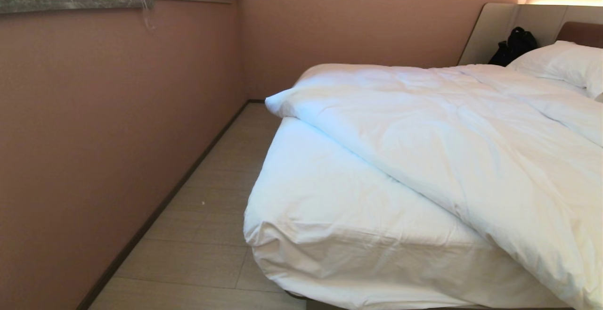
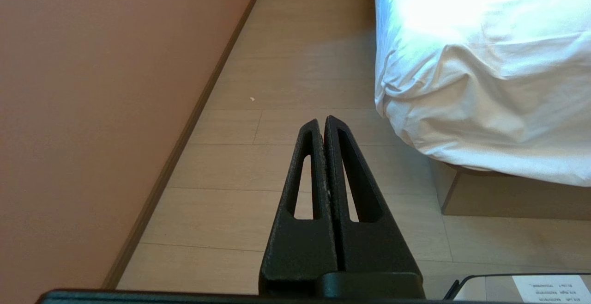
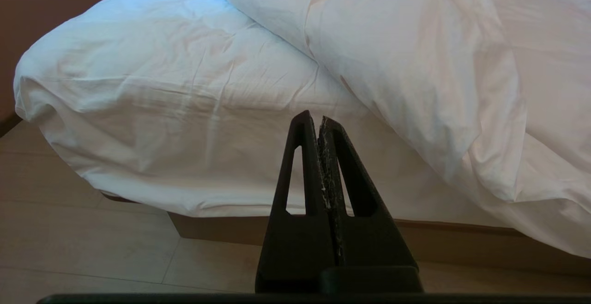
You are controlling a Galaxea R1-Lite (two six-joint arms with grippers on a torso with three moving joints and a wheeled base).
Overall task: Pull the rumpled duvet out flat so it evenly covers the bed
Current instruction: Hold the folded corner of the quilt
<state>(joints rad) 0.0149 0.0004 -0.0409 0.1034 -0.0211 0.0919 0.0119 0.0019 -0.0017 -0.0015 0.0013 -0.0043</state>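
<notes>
bed [image 1: 330,234] near corner bare; duvet [image 1: 471,150] skewed diagonally across it, spilling over the foot at right. Looks soft, bulky, light – pinch its folded edge [image 1: 348,152]. Floor strip [image 1: 226,192] by the wall gives room. Left gripper [image 2: 322,120], right gripper [image 3: 313,119]: fingers pressed together, holding nothing

Duvet [image 1: 471,150] slanting across bed [image 1: 330,234], off the near left corner, draped over the near right edge; pillow [image 1: 565,62] far right, behind duvet; bag [image 1: 513,46] just left of pillow, against headboard [image 1: 494,27]; floor [image 1: 212,216] between wall [image 1: 94,135] and bed
</notes>
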